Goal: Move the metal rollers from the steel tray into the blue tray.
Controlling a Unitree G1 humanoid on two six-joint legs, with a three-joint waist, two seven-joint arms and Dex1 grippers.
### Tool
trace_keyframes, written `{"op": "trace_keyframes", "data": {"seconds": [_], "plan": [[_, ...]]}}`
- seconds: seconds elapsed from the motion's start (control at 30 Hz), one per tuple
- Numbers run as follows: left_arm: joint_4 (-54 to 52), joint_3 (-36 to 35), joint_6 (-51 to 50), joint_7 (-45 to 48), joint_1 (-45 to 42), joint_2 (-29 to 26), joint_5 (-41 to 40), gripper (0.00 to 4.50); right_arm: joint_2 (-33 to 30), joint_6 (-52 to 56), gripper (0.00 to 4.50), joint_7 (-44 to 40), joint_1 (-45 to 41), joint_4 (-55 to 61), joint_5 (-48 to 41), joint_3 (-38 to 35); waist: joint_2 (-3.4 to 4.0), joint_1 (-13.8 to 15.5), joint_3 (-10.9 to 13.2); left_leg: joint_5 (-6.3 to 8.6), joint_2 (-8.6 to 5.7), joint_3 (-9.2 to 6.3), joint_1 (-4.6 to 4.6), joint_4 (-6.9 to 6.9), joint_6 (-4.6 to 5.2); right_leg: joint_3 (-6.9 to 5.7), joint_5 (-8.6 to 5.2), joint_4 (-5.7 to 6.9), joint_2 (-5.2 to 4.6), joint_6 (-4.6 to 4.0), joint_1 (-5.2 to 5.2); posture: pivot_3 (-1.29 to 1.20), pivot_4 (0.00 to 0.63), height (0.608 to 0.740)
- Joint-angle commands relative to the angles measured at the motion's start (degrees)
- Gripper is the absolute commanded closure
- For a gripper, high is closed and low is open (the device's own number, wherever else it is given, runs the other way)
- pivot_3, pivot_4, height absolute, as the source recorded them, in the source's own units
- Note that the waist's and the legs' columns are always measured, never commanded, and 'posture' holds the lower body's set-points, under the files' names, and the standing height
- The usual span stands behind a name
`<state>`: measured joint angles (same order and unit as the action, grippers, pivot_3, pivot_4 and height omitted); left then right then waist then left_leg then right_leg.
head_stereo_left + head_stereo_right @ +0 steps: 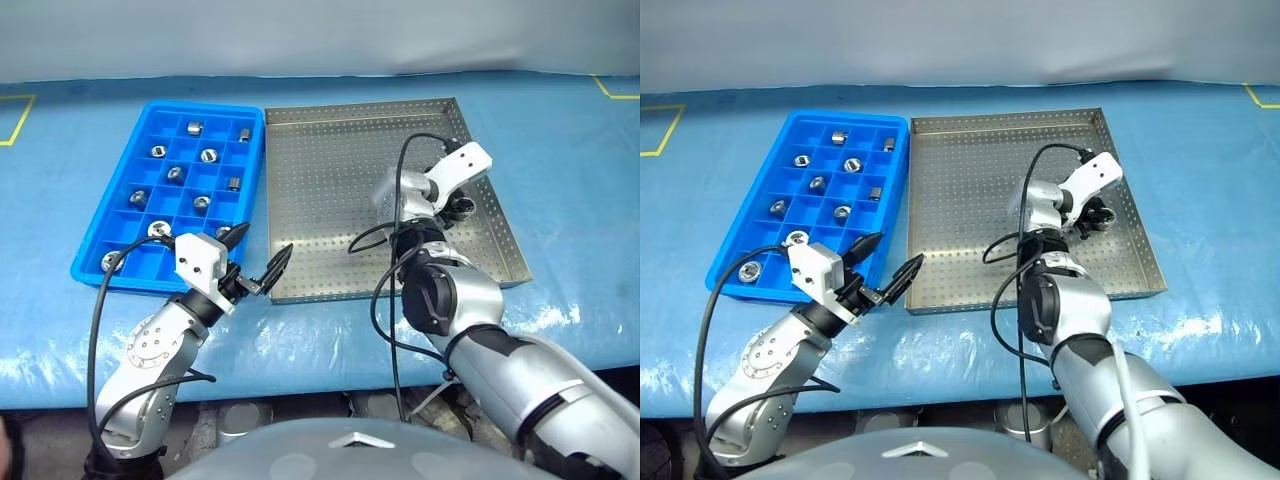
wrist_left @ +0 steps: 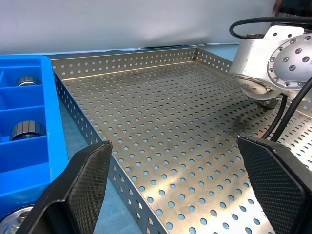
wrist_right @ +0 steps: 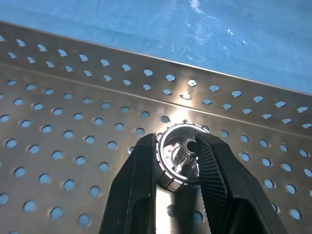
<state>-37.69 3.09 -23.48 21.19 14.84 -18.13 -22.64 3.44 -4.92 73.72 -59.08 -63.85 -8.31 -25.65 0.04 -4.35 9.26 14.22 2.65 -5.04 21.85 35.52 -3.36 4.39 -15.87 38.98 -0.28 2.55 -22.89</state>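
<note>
The right gripper (image 3: 178,161) is clamped on the last metal roller (image 3: 179,157), down by the steel tray (image 1: 340,180)'s right rim. The roller's bore points up. The blue tray (image 1: 112,262) sits beyond the steel tray's left edge, across bare perforated floor. The left gripper (image 1: 258,262) hangs spread wide over the gap between the trays, nearer the blue one.
</note>
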Motion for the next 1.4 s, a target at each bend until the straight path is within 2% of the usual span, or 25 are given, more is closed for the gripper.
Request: {"op": "trace_keyframes", "data": {"seconds": [0.03, 0.27, 0.53, 0.73, 1.03, 1.4], "plan": [[-1.61, 0.14, 0.97, -0.11, -0.34, 0.19, 0.14, 0.0, 2.25, 1.5, 3.67, -1.16, 0.43, 5.67, 1.44, 2.84, 0.01, -0.01, 0.0, 0.0, 0.0, 0.0, 0.0, -0.01, 0.0, -0.01, 0.0, 0.0, 0.0, 0.0, 0.0, 0.04, 0.15, 0.74], [-1.19, 0.38, 0.76, 0.11, -0.89, 0.23, -0.08, 0.0, 6.7, 8.95, 3.67, -5.89, 3.25, 18.42, 3.32, 8.14, 0.05, 0.33, 0.02, -0.01, -0.04, 0.0, 0.03, 0.03, -0.01, -0.01, 0.0, -0.01, -0.06, 0.0, 0.0, 0.02, 0.15, 0.74], [-1.55, -0.23, 1.1, -1.02, 0.24, 0.97, 0.16, 0.0, 9.66, 21.39, 3.67, -23.2, 7.6, 32.86, 3.87, 19.72, 0.07, 0.0, 0.02, 0.0, 0.0, -0.02, 0.0, -0.03, 0.0, -0.04, 0.0, 0.0, -0.01, 0.0, -0.01, 0.04, 0.15, 0.74], [-2.17, -0.39, 1.43, -1.84, 1.34, 1.31, 0.32, 0.0, 10.27, 26.48, 3.67, -34.49, 11.51, 41.89, 2.51, 26.48, 0.07, 0.58, 0.03, 0.0, 0.0, -0.03, 0.02, -0.02, 0.0, -0.06, 0.0, -0.03, -0.03, 0.0, -0.02, 0.06, 0.15, 0.74], [-2.68, -0.37, 1.6, -2.64, 2.04, 1.39, 0.33, 0.0, 7.89, 35.33, 3.67, -53.78, 16.79, 54.72, -0.28, 36.59, 0.07, 0.92, 0.03, 0.0, 0.0, -0.06, 0.03, -0.03, 0.0, -0.11, -0.01, -0.04, -0.03, 0.01, -0.03, 0.07, 0.15, 0.74], [-3.54, -0.97, 1.52, -2.99, 3.03, 1.18, 0.26, 0.0, 2.02, 46.46, 3.67, -78.13, 20.97, 67.59, -5.53, 44.42, 0.05, 1.21, 0.04, 0.0, 0.0, -0.11, 0.05, -0.01, 0.0, -0.16, -0.01, -0.04, -0.03, 0.01, -0.02, 0.09, 0.15, 0.74]]}}
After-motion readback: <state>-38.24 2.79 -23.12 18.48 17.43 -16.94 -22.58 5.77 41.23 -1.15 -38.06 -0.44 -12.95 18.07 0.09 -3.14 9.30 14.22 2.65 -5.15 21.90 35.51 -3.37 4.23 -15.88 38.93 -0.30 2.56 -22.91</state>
